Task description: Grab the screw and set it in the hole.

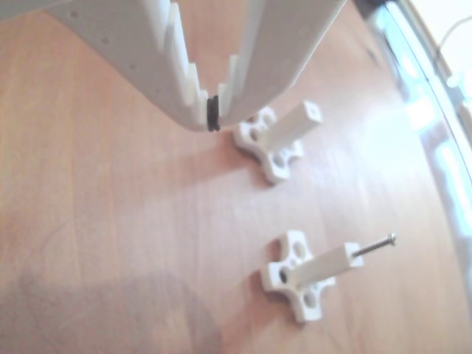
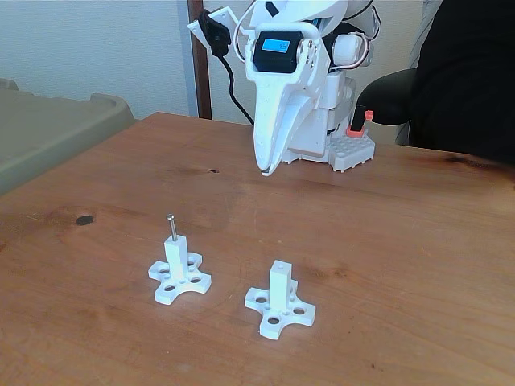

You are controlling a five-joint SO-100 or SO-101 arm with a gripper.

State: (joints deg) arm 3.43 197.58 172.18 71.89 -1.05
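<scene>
White plastic posts on cross-shaped bases, two of them, stand on the brown wooden table (image 2: 418, 241), and that's where we look first. In the fixed view, the post at lower left (image 2: 179, 272) carries the thin silver metal screw (image 2: 170, 226): it stands upright in the small hole in the post's square top face, with most of its shank and its round head sticking out above. We see the same post in the other view at lower centre (image 1: 313, 272), with the screw (image 1: 375, 246) poking out of its end toward the right of the frame.

The second white post, lower centre in the fixed view (image 2: 280, 299), has nothing in it. In the other view, at upper centre (image 1: 284, 133), we can make out its small round hole (image 1: 313, 113) open on the end face.

Now the jaws. The white two-finger gripper (image 1: 213, 114) comes down from the top of the other view, its toothed fingers pressed together at the tips, where we see a small black band. We see nothing pinched between them. The tips hover just to the left of the empty post's base, apart from it. In the fixed view the gripper (image 2: 264, 169) hangs tip-down at upper centre, above the table and well behind both posts.
</scene>
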